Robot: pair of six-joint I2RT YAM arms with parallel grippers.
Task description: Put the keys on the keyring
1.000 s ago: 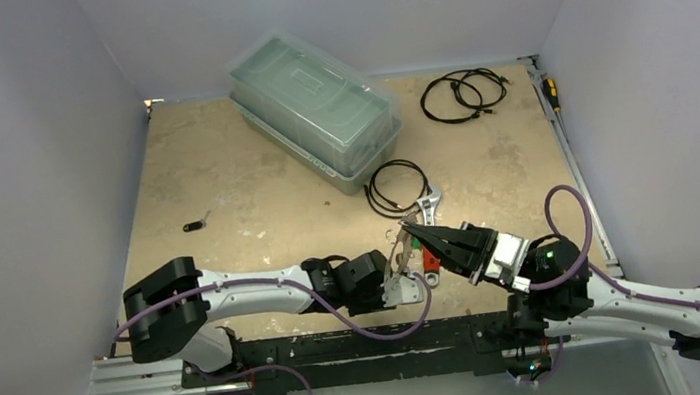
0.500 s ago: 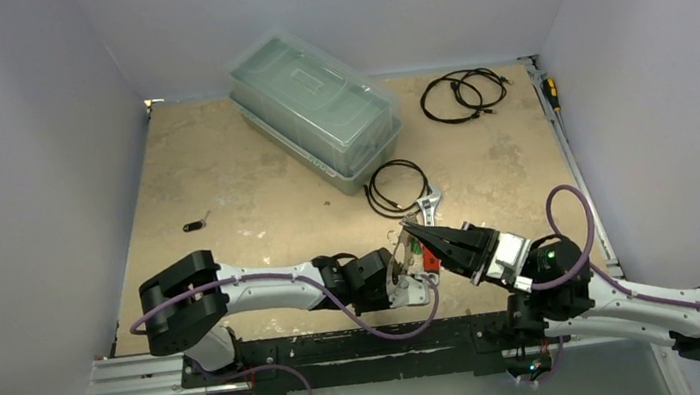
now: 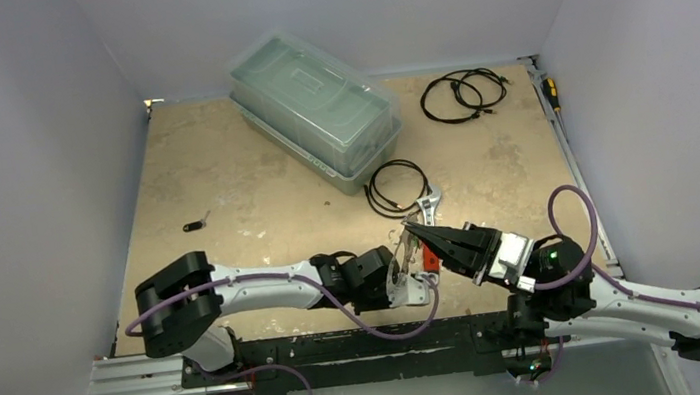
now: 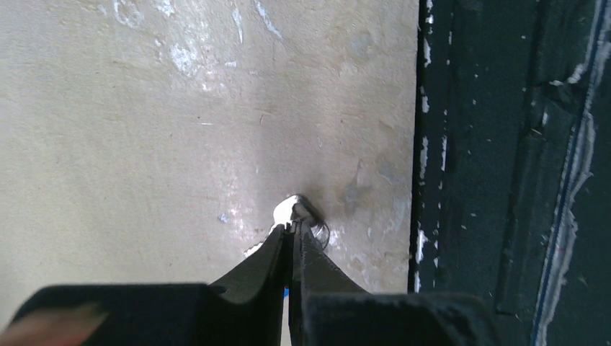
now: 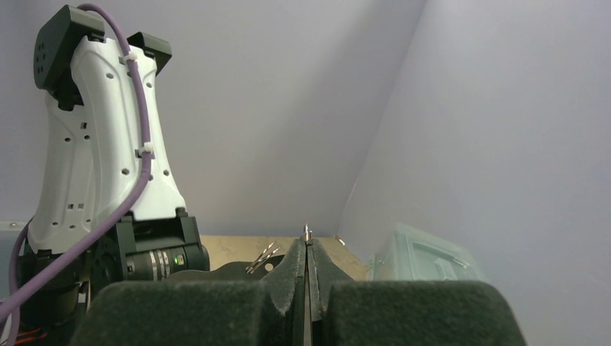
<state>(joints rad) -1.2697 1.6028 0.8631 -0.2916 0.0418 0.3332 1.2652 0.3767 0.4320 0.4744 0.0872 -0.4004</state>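
Your left pincer (image 4: 293,229) is pressed together on a small silvery metal piece (image 4: 292,210) low over the desk (image 3: 222,173), close to its near edge. It looks like a key head, with a fleck of blue showing behind the fingers, but you cannot be sure of that from the wrist view. A fine wire loop (image 4: 321,232) lies just beside it. Grip firmly but do not drag: lift straight up before you turn, so the piece does not scrape or twist out.

The keyring (image 3: 396,255) shows from above as a thin loop between the two pincers, near the desk's front edge. Bring the key's hole to the ring's free end slowly, moving one arm and holding the other steady.

Your right pincer (image 5: 307,245) is also pressed together, with a thin metal tip (image 5: 306,231) poking out from between its fingers. Whether that tip is ring wire or a key cannot be told. Stay off the red-handled wrench (image 3: 429,259) lying well below it.

As for pose, your left arm (image 3: 256,288) stretches low along the front edge, reaching rightward, with its wrist angled down at the desk. Your right arm (image 3: 632,309) reaches left and away from its base, its pincer raised off the surface and pointing up-left, with its tip far above the left one.
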